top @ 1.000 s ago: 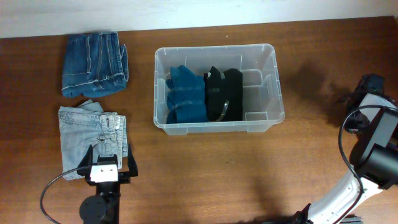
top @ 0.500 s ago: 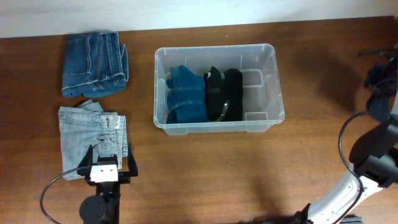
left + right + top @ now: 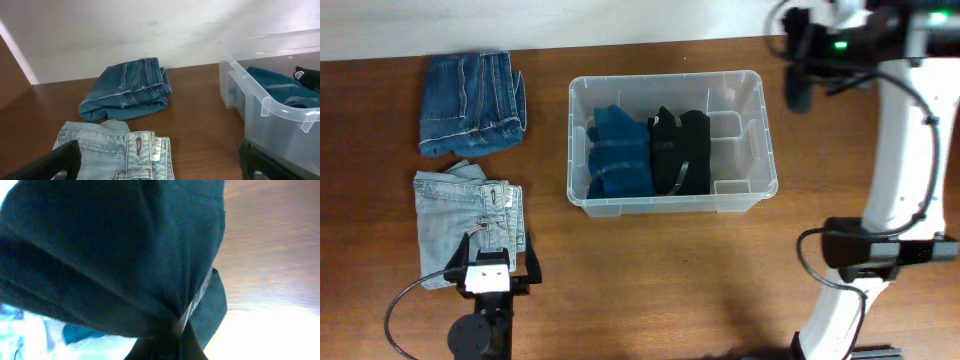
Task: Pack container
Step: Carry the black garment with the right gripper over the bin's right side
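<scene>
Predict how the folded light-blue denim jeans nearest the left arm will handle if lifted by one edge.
The folded light-blue denim jeans likely go floppy: soft stacked layers with a rumpled edge, so a one-edge lift probably unfolds them. Probably hefty for cloth, judging by thick denim folds and waistband. Unlikely to roll; they lie flat on the brown wooden table.

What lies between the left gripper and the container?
In the overhead view, the left gripper hangs over the folded light jeans. Their right edge comes first, then bare table up to the container.
</scene>
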Available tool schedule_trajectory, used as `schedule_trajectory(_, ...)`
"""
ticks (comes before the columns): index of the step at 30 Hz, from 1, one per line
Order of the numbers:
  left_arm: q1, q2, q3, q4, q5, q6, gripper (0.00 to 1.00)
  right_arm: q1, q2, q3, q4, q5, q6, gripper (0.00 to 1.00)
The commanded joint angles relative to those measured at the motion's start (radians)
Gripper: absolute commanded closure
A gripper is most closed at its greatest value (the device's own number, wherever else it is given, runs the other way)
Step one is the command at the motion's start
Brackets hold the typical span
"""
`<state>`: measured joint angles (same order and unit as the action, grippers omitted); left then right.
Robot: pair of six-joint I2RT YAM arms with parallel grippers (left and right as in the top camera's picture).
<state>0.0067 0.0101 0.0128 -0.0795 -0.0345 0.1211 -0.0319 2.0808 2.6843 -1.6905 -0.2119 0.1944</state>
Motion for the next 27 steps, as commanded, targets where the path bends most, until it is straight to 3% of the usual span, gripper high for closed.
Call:
schedule_trajectory(1,-0.004,-0.005,-0.004,-0.001,-0.007,0.016,0.01,0.107,0.004,-0.010,0.007,0.084,0.103,0.96)
schedule_trajectory(5,-0.004,-0.005,-0.004,-0.001,-0.007,0.016,0.01,0.197,0.038,-0.024,0.012,0.241,0.232,0.96)
schedule_trajectory(12,-0.004,-0.005,-0.004,-0.001,-0.007,0.016,0.01,0.288,0.173,-0.024,0.019,0.277,0.287,0.96)
schedule_trajectory(27,-0.004,-0.005,-0.003,-0.001,-0.007,0.016,0.01,0.299,0.313,-0.073,-0.008,0.340,0.417,0.96)
